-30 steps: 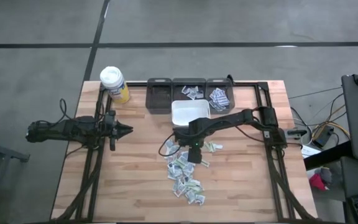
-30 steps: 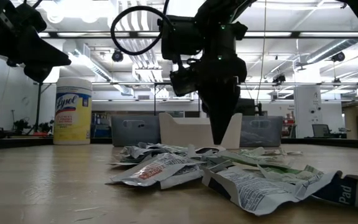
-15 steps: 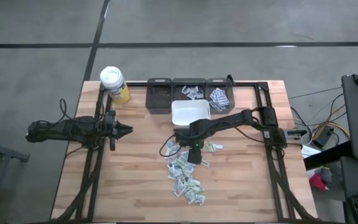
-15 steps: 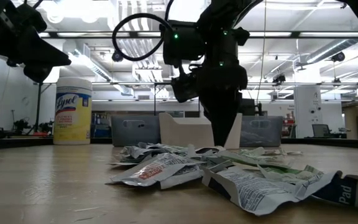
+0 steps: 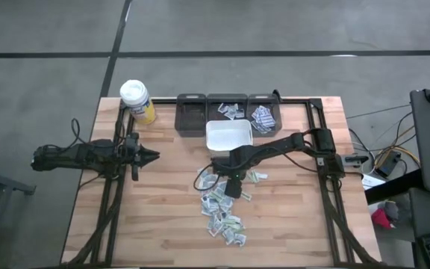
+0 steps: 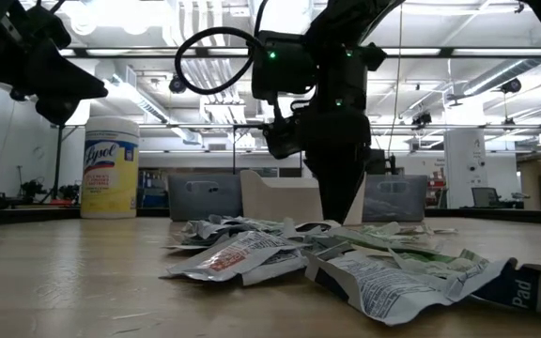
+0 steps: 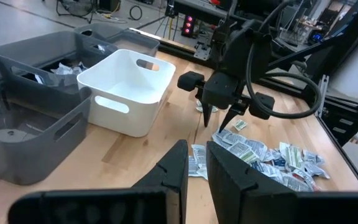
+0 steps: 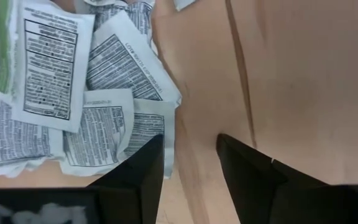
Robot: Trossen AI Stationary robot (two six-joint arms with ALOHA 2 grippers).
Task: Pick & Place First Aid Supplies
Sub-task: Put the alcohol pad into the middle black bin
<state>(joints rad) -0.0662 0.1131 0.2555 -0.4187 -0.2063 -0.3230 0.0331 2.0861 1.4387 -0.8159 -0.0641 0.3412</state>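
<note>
The first aid supplies, small white paper packets point(image 5: 222, 209) with black, green or blue print, lie in a loose pile on the wooden table point(image 5: 163, 224). My right gripper point(image 5: 232, 187) points straight down at the pile's far end, open and holding nothing. In the right wrist view one finger point(image 8: 145, 165) stands over the edge of a printed packet point(image 8: 114, 134) and the other finger point(image 8: 244, 165) over bare wood. My left gripper point(image 5: 154, 155) waits at the table's left, its fingers point(image 7: 179, 168) a narrow gap apart around nothing.
A white bin point(image 5: 228, 136) stands just beyond the pile. Behind it is a row of grey bins point(image 5: 228, 112), two of them holding packets. A white-lidded yellow bottle point(image 5: 136, 101) stands at the far left corner. Bare wood lies left and right of the pile.
My right gripper has rolled a little about its downward line while staying low over the pile's far end. The packets have not moved.
</note>
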